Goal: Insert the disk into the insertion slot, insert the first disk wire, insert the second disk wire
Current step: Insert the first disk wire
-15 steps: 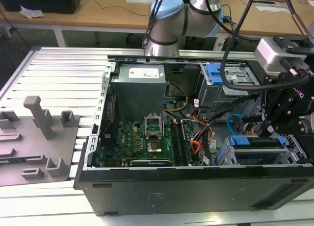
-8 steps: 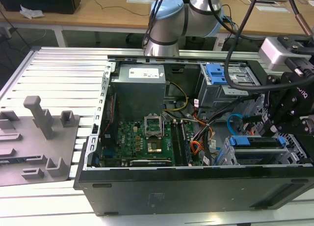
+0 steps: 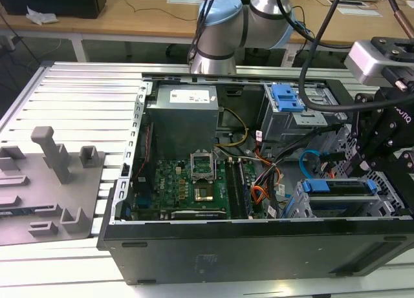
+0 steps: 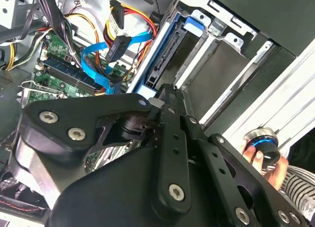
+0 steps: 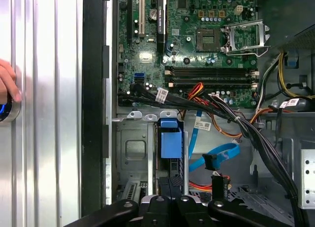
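Note:
The disk (image 3: 336, 187), silver in its bright blue carrier, sits in the insertion slot (image 3: 388, 204), a grey perforated cage at the case's front corner on the exterior view's right. In the first wrist view the carrier's blue end (image 5: 171, 143) shows edge-on between the cage walls (image 5: 133, 148). My black gripper (image 4: 160, 91) stands shut, its fingertips at the disk's near end (image 4: 162, 45). The second disk wire (image 4: 115, 47), light blue with a dark plug, hangs loose beside the cage. The first disk wire (image 4: 118, 13), an orange, yellow and red bundle with a black plug, lies loose too.
A taller grey cage with a bare blue bracket (image 3: 286, 97) stands behind the slot. The green motherboard (image 3: 194, 181) and black cable bundles (image 5: 236, 123) fill the case. A person's hand (image 4: 263, 150) holds a round device outside the case wall.

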You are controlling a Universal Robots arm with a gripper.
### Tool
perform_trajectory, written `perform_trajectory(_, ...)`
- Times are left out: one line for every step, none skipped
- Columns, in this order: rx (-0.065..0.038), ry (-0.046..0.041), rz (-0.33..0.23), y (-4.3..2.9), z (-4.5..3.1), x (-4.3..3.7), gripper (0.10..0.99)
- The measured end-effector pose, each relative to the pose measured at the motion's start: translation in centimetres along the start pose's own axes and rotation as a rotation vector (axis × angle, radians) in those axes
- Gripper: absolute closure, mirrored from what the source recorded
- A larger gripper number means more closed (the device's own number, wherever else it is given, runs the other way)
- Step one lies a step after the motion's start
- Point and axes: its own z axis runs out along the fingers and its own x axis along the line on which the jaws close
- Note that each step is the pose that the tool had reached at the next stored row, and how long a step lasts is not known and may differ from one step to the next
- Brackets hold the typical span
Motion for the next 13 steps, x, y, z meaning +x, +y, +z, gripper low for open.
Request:
perform_trajectory(0.000, 0.0001, 0.000, 0.00, 0.00, 0.00, 0.980)
perform_trajectory(0.000, 0.0001, 0.000, 0.00, -0.01, 0.00, 0.980)
perform_trajectory(0.000, 0.0001, 0.000, 0.00, -0.01, 0.00, 0.980)
perform_trajectory(0.000, 0.0001, 0.000, 0.00, -0.01, 0.00, 0.973)
perform_trajectory(0.000, 0.0000, 0.000, 0.00, -0.01, 0.00, 0.918)
perform_trajectory(0.000, 0.0002, 0.000, 0.00, -0.02, 0.00, 0.851)
perform_trajectory(0.000, 0.0001, 0.000, 0.00, -0.02, 0.00, 0.792)
perform_trajectory(0.000, 0.0000, 0.000, 0.00, -0.01, 0.00, 0.792)
perform_trajectory(0.000, 0.0001, 0.000, 0.00, -0.02, 0.00, 0.725)
perform_trajectory(0.000, 0.0002, 0.000, 0.00, -0.03, 0.00, 0.725)
perform_trajectory(0.000, 0.0003, 0.000, 0.00, -0.03, -0.02, 0.725)
perform_trajectory(0.000, 0.0004, 0.000, 0.00, -0.04, -0.06, 0.725)
perform_trajectory(0.000, 0.0002, 0.000, 0.00, -0.03, -0.10, 0.725)
